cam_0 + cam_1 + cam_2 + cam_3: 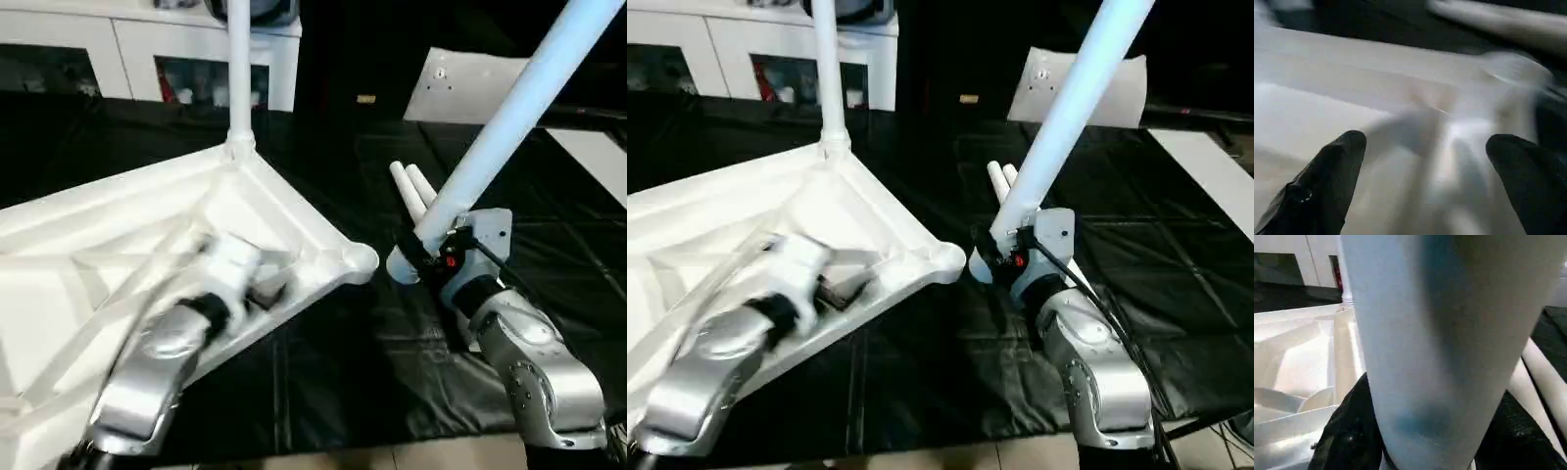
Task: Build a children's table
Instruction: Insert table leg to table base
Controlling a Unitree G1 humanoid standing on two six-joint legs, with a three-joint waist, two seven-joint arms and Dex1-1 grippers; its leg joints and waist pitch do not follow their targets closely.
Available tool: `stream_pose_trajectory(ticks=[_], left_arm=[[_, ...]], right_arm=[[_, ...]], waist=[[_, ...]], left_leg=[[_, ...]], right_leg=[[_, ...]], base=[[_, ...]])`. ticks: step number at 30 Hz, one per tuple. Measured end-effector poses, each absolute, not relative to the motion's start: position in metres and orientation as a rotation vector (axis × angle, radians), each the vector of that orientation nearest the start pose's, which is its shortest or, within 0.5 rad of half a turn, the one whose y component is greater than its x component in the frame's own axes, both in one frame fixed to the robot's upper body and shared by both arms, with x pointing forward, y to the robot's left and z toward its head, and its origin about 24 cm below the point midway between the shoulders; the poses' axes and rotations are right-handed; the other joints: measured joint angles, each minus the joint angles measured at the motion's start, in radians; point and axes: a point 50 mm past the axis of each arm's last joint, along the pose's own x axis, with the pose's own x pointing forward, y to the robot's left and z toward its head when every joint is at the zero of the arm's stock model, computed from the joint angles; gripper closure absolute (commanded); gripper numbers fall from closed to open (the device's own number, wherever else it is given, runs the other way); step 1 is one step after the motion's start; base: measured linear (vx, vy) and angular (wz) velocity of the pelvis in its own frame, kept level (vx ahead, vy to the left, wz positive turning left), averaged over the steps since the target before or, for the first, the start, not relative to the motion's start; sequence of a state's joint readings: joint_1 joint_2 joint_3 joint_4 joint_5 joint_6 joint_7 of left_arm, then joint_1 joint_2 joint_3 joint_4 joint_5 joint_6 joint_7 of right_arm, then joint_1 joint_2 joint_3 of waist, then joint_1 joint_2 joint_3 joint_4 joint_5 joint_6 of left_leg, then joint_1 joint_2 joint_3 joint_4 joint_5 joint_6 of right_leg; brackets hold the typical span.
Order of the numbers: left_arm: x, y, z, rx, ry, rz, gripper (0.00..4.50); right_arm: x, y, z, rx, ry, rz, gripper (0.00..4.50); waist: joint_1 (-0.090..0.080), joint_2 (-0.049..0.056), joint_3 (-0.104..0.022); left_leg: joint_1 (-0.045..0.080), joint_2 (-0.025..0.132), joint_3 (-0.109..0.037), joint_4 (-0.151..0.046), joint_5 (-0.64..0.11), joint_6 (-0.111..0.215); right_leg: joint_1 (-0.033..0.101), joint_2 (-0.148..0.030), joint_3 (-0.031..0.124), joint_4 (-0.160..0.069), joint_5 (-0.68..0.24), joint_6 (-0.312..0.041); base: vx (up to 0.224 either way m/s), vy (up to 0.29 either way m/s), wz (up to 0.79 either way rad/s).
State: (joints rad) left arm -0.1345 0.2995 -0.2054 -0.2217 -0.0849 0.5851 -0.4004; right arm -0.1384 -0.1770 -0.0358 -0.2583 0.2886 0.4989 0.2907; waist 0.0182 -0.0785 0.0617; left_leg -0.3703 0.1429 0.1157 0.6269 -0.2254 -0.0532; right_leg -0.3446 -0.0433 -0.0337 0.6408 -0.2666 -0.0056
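Tool work is split between the two arms. Nearest, at about seven o'clock in the head view, the left tool (1425, 186) hangs over the ribbed underside of the tabletop (118, 225), its black fingers (1327, 181) spread wide with nothing between them; whether they touch the plastic cannot be told. The tabletop lies upside down on the black-covered counter (323, 392), probably so the corner sockets face up to take legs. At about four o'clock the right tool (431, 250) is clamped on the thick end of a leg (519, 103), which slants up toward one o'clock. That end sits just beside the near corner socket (358, 259), apart from it, so the leg appears ready to be seated there. Two spare legs (411, 191) lie on the counter just behind this tool. Farther off, at twelve o'clock, a fitted leg (238, 69) stands upright in the far corner. Beyond it sits a white cabinet (137, 44).
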Motion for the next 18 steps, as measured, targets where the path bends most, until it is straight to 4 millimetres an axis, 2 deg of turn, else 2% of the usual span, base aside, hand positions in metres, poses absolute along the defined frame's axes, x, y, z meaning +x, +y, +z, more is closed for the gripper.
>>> stream_pose_trajectory(ticks=[4, 8, 10, 12, 18], left_arm=[[0.260, 0.119, 0.062, 0.204, 0.345, -0.671, 0.00], [0.262, 0.116, 0.065, 0.204, 0.368, -0.727, 0.00], [0.261, 0.115, 0.063, 0.240, 0.390, -0.759, 0.28], [0.262, 0.117, 0.058, 0.260, 0.420, -0.748, 0.35], [0.268, 0.119, 0.060, 0.271, 0.437, -0.700, 0.82]], right_arm=[[0.270, -0.154, 0.096, 0.129, 0.086, 0.386, 2.57], [0.271, -0.158, 0.098, 0.147, 0.079, 0.361, 2.57], [0.272, -0.158, 0.099, 0.141, 0.072, 0.363, 2.57], [0.272, -0.158, 0.100, 0.131, 0.067, 0.379, 2.57], [0.271, -0.156, 0.099, 0.127, 0.069, 0.394, 2.57]], waist=[[-0.006, 0.010, 0.009], [-0.012, 0.013, 0.010], [-0.012, 0.013, 0.011], [-0.013, 0.013, 0.011], [-0.013, 0.013, 0.011]], left_leg=[[0.005, 0.002, 0.005, -0.004, 0.012, 0.001], [0.004, 0.004, 0.007, -0.007, 0.014, -0.001], [0.004, 0.005, 0.008, -0.008, 0.015, -0.002], [0.003, 0.006, 0.008, -0.010, 0.019, -0.003], [0.001, 0.007, 0.010, -0.010, 0.021, -0.001]], right_leg=[[0.002, 0.000, 0.001, 0.000, 0.011, -0.007], [-0.003, 0.000, 0.001, 0.001, 0.016, -0.005], [-0.003, 0.001, 0.001, 0.001, 0.017, -0.005], [-0.004, 0.001, 0.000, 0.002, 0.017, -0.005], [-0.005, 0.001, 0.000, -0.001, 0.018, -0.007]], base=[[-0.084, 0.006, -0.01], [-0.036, -0.006, 0.00], [0.000, 0.000, 0.00], [0.000, 0.000, 0.00], [0.000, 0.000, 0.00]])
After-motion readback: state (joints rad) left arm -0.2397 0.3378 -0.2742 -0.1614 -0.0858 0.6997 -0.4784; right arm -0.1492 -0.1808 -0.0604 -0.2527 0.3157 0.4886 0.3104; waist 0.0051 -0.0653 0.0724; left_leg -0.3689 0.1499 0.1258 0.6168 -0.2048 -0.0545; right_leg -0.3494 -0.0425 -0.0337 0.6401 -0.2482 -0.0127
